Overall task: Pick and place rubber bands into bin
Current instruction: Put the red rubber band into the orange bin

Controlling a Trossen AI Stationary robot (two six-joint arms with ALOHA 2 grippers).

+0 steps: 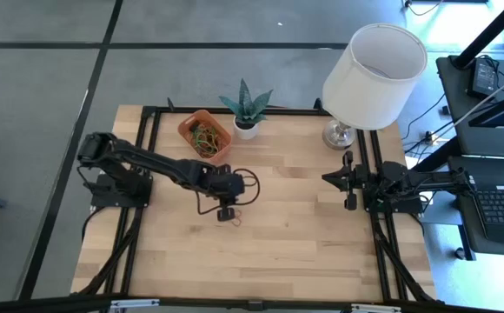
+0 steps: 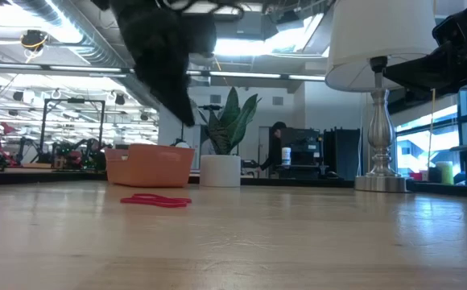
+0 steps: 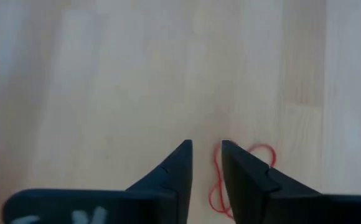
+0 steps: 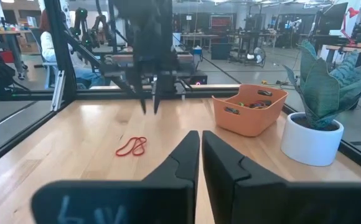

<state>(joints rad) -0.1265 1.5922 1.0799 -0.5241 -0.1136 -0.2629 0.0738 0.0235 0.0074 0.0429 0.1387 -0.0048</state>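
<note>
Although it weighs almost nothing, the thin red elastic rubber band lying twisted on the pale wooden table looks awkward to take: it is limp, lies flat against the boards, and would likely slip out from under a fingertip rather than ride up between two. It lies near the middle of the table, well apart from the small shallow orange plastic bin, which stands at the far edge just beside the little spiky green plant in its white pot and already holds a tangle of mixed-colour bands.

The left gripper is moving well above the band, fingers pointing down with a narrow gap between them and nothing held. In the left wrist view one finger covers part of the loop, so the gap sits slightly to one side of it. The best hold is probably where the strands cross or bunch, since a double thickness gives the tips something to pinch. Pressing lightly into the wood should help, and the band, being stretchy, can take that without harm.

The right gripper waits near the table's right edge by the white-shaded lamp, its fingers nearly together and empty.
</note>
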